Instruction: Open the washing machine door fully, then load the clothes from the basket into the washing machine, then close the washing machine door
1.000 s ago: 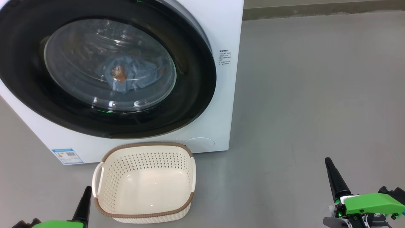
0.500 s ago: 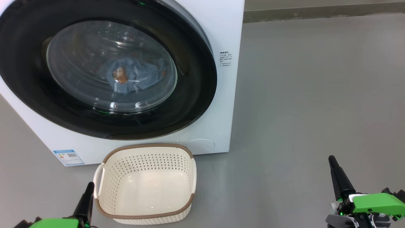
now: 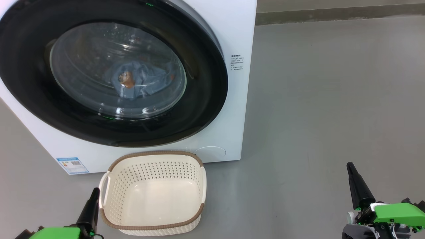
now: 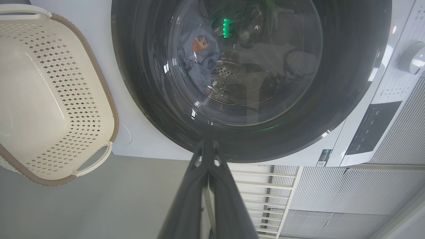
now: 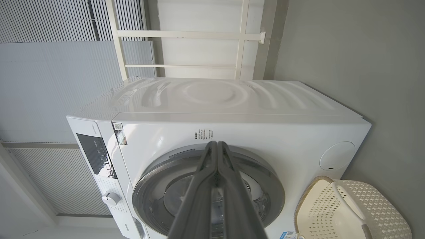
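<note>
The white washing machine (image 3: 232, 30) stands at the upper left, and its round black-rimmed door (image 3: 206, 86) lies flat against the front. Through the glass, blue clothes (image 3: 139, 79) with an orange-brown figure lie in the drum; the left wrist view shows the clothes (image 4: 199, 56) too. The cream basket (image 3: 152, 192) sits on the floor before the machine with nothing inside it. My left gripper (image 3: 94, 192) is shut, low at the basket's left side. My right gripper (image 3: 349, 166) is shut, far to the right over bare floor. The two fingers are pressed together in both wrist views.
Grey floor (image 3: 315, 99) stretches to the right of the machine up to a dark skirting. The right wrist view shows the machine's control panel (image 5: 96, 156) and a white rail frame (image 5: 186, 33) behind it.
The head view has shifted slightly, so the machine and basket sit a little lower in the picture. Both grippers stay shut and low, with little movement.
</note>
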Tool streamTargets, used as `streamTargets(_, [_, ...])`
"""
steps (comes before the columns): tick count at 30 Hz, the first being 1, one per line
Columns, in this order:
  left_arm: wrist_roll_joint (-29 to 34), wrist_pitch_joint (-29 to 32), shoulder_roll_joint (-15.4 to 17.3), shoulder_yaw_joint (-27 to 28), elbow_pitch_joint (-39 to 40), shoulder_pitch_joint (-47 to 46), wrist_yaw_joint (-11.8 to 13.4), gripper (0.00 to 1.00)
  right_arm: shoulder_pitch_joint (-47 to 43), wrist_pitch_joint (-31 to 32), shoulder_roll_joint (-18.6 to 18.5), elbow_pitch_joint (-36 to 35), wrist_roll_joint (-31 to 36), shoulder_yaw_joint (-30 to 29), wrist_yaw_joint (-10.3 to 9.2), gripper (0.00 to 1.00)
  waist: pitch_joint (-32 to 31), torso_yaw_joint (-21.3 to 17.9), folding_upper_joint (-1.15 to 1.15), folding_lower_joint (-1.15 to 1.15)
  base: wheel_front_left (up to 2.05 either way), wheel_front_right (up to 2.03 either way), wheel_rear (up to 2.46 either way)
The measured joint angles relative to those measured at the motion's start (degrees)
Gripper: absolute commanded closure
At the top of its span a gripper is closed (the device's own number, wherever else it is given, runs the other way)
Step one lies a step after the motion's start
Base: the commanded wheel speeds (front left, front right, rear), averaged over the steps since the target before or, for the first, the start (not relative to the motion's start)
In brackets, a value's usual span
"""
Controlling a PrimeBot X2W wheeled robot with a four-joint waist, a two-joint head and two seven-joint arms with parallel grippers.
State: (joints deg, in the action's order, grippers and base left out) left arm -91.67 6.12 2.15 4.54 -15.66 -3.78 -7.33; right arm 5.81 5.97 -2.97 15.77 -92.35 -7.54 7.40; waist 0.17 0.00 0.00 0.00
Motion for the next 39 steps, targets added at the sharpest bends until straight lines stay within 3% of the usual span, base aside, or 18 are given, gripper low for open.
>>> streamTargets(39, [0.0, 0.0, 0.0, 0.0, 0.0, 0.0, 0.0, 1.00, 0.0, 0.0, 0.1, 0.0, 0.0, -0.2, 0.00, 1.00, 0.0, 0.0, 0.00, 0.00, 0.00, 0.00, 0.00])
